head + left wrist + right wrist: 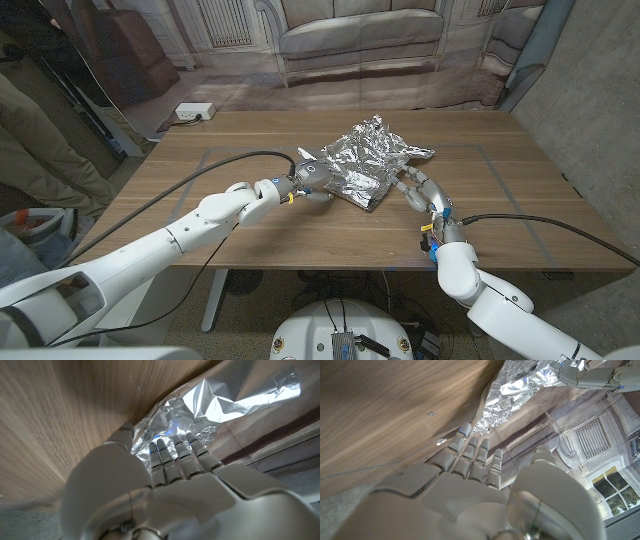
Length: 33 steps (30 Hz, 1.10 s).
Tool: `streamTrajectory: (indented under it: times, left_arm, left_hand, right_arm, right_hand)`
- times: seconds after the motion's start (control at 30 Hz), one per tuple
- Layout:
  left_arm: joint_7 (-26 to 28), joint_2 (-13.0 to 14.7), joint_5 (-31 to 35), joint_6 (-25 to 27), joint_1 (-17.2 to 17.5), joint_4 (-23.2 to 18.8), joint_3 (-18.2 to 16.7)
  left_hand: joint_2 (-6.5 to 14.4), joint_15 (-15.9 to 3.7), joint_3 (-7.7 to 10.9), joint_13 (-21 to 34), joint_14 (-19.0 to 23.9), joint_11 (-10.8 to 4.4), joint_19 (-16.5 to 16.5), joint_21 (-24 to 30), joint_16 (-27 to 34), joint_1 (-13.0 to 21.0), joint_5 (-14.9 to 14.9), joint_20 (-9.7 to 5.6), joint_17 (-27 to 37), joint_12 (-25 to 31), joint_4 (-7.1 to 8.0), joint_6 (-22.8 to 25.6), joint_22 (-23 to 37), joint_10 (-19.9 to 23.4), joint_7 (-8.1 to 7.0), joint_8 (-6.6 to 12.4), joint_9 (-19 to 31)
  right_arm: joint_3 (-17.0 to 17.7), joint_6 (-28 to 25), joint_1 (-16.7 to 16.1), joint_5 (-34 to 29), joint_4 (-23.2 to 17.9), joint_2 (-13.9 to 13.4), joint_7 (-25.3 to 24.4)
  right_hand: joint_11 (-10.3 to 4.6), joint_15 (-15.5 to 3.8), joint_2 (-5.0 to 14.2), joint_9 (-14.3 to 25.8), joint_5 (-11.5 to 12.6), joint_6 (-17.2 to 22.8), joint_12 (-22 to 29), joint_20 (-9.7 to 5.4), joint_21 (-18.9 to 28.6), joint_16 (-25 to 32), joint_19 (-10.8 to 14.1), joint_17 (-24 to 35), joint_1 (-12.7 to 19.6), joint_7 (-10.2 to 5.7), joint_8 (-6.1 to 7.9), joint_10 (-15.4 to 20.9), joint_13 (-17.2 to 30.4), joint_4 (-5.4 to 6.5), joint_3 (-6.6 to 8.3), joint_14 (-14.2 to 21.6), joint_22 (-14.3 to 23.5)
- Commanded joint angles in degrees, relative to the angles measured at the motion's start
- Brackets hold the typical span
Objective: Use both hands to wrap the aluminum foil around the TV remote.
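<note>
A crumpled sheet of aluminum foil lies bunched up in the middle of the wooden table; the TV remote is hidden from me, so I cannot tell how it lies. My left hand is at the foil's left edge, and in the left wrist view its fingers lie straight and close together against the foil, with the thumb beside the foil's edge. My right hand is at the foil's front right edge, fingers slightly curled. In the right wrist view its fingertips reach the foil's edge and hold nothing.
Black cables run along both arms over the table. A person's legs stand at the far left, beside the table. A white box lies on the table at its far left corner.
</note>
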Motion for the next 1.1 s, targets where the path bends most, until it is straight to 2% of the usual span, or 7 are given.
streamTrajectory:
  times: [0.03,0.43,0.6,0.67,0.7,0.8,1.1]
  left_arm:
    - [1.22,-2.35,-1.10,-0.60,-2.16,3.82,2.24]
    - [1.55,-6.54,-4.25,-0.75,-5.32,9.96,4.85]
    - [-0.99,-7.53,-8.97,-1.29,-6.43,11.23,4.64]
    - [-2.55,-7.58,-11.26,-1.70,-6.88,11.18,4.29]
    - [-3.52,-7.54,-12.45,-1.70,-7.02,10.91,4.03]
    - [-6.92,-7.12,-15.24,-0.82,-7.34,9.22,3.22]
    - [-21.22,-6.54,-21.35,4.18,-10.64,4.03,1.87]
  left_hand:
    - [0.40,-3.69,0.20,-0.02,1.09,0.00,0.72,0.04,0.53,0.39,0.14,-0.05,0.02,0.43,-0.26,1.01,0.19,1.01,-0.06,0.43,0.33]
    - [2.06,-5.18,1.50,-1.12,4.44,-1.26,4.74,1.19,1.10,2.70,0.20,-1.14,-0.67,1.47,-1.40,5.33,0.12,5.34,-0.72,1.69,0.26]
    - [4.06,-8.55,2.99,-2.51,12.91,-2.65,11.70,3.58,2.71,4.97,-0.12,-2.72,-1.23,2.80,-2.28,11.74,0.07,12.07,-1.38,3.38,-0.04]
    - [5.37,-9.66,4.22,-2.69,19.88,-2.96,17.55,5.86,3.69,6.44,-0.32,-4.15,-1.31,4.27,-2.62,18.32,0.02,18.47,-1.33,5.66,-0.06]
    - [5.72,-9.79,4.52,-2.55,22.28,-3.08,18.87,6.40,3.99,6.58,-0.38,-4.88,-1.28,4.60,-2.47,20.78,-0.02,20.20,-1.16,6.75,0.08]
    - [6.48,-10.02,5.39,-1.78,27.73,-2.89,22.66,8.04,4.95,7.00,-0.43,-4.68,-0.71,5.50,-2.20,22.96,-0.05,24.19,-0.78,8.33,0.76]
    - [6.69,-9.93,6.33,-0.16,32.91,-2.77,25.73,9.58,5.89,7.21,-0.58,-4.32,-0.13,6.88,-1.99,22.86,-0.04,28.68,0.65,8.99,1.28]
  right_arm:
    - [0.17,0.82,-0.08,0.86,0.70,0.60,-0.19]
    - [0.66,1.28,-0.58,1.82,0.91,0.84,-0.50]
    - [1.07,1.34,-1.13,1.91,0.58,0.56,-0.75]
    - [1.28,1.31,-1.43,1.98,0.40,0.53,-0.94]
    - [1.37,1.20,-1.57,1.99,0.27,0.54,-1.04]
    - [1.64,1.30,-1.95,2.09,0.09,0.40,-1.16]
    - [1.67,1.16,-1.81,2.23,0.00,0.12,-0.61]
  right_hand:
    - [-0.02,-0.40,-0.08,0.13,-0.24,0.27,0.20,0.11,-0.04,-0.12,0.43,0.13,-0.67,-0.28,0.18,0.36,0.19,-0.35,0.21,0.36,0.23]
    - [-0.07,-0.53,-0.06,0.12,-0.24,0.40,0.27,0.10,-0.20,-0.06,0.50,0.14,-0.79,-0.27,0.21,0.65,0.19,-0.38,0.22,0.56,0.24]
    - [-0.06,-0.44,-0.08,0.12,-0.24,0.46,0.27,0.11,-0.27,-0.03,0.55,0.14,-0.86,-0.28,0.23,0.69,0.19,-0.39,0.21,0.68,0.24]
    - [-0.05,-0.41,-0.08,0.12,-0.24,0.46,0.27,0.11,-0.29,-0.03,0.56,0.14,-0.89,-0.29,0.22,0.73,0.19,-0.39,0.20,0.68,0.25]
    - [0.00,-0.40,-0.08,0.12,-0.24,0.47,0.26,0.09,-0.31,-0.03,0.56,0.14,-0.91,-0.27,0.23,0.71,0.19,-0.39,0.20,0.68,0.25]
    - [-0.01,-0.55,-0.07,0.12,-0.25,0.45,0.29,0.10,-0.34,0.00,0.60,0.15,-0.97,-0.29,0.21,0.81,0.19,-0.38,0.19,0.79,0.25]
    - [-0.07,-0.41,-0.08,0.12,-0.27,0.62,0.29,0.11,-0.44,0.03,0.72,0.17,-1.23,-0.34,0.26,0.90,0.19,-0.31,0.13,0.88,0.26]
